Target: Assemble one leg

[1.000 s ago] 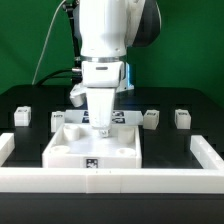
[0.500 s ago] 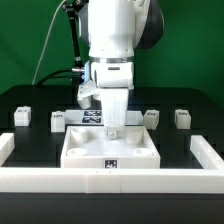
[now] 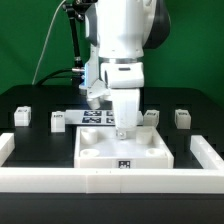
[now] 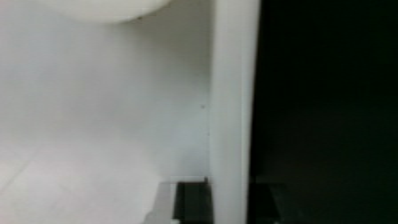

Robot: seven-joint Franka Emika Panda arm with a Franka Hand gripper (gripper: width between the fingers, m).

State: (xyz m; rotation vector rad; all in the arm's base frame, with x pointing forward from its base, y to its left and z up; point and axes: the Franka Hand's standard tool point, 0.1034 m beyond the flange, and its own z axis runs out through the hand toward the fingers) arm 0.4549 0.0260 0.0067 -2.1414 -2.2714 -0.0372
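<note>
Several legs, small white pegs with tags, stand on the black table: two at the exterior view's left (image 3: 22, 116) (image 3: 58, 120) and two at its right (image 3: 151, 118) (image 3: 182, 118). A large white square panel (image 3: 108, 150) with corner holes lies flat in front of them. My gripper (image 3: 125, 129) points straight down at the panel's far edge and is shut on it. In the wrist view the panel (image 4: 107, 120) fills one side, and my gripper (image 4: 228, 205) straddles its edge wall with one dark finger (image 4: 192, 203) on each side. No leg is in my gripper.
A white U-shaped rail runs along the table's front (image 3: 60, 181), with short arms at the exterior view's left (image 3: 5, 147) and right (image 3: 208, 153). The panel's near edge lies against it. The marker board (image 3: 97, 117) lies behind the panel.
My gripper and the white panel have moved together toward the exterior view's right, along the front rail. The legs have not moved.
</note>
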